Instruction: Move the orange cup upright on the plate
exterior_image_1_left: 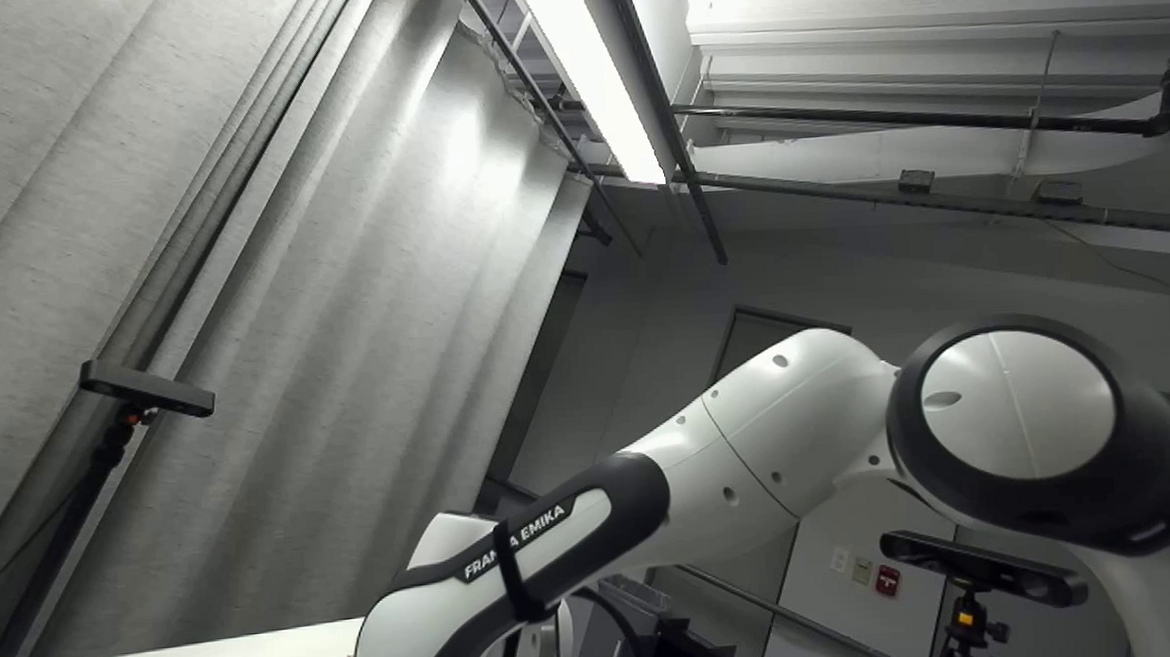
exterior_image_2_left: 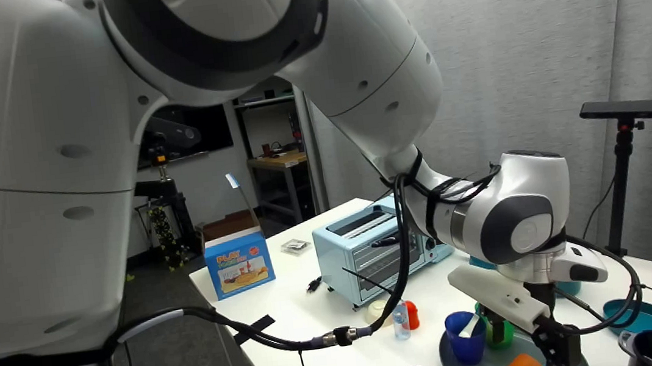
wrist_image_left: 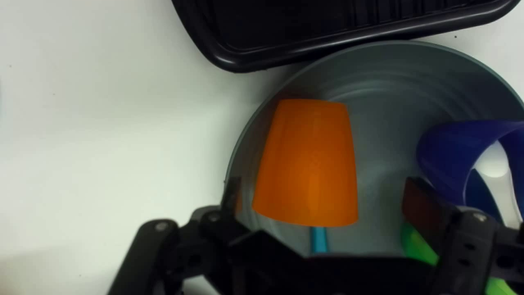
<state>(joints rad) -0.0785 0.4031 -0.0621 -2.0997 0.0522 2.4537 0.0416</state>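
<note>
The arm (exterior_image_1_left: 771,429) is mostly white, bearing letters (exterior_image_1_left: 542,524) at seven o'clock in an exterior view, and the black gripper (wrist_image_left: 323,195) has grey screws (wrist_image_left: 161,226).

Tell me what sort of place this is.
Probably a robotics lab rather than a home kitchen: a robot arm, a camera on a stand, and a gray curtain.

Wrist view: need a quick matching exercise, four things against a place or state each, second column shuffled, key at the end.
1. orange cup
2. blue cup
3. black tray
4. gripper

A. has a white spoon in it
B. jaws standing apart
C. beside the gray plate
D. lying on its side

Pairs: 1-D; 2-A; 3-C; 4-B
</note>
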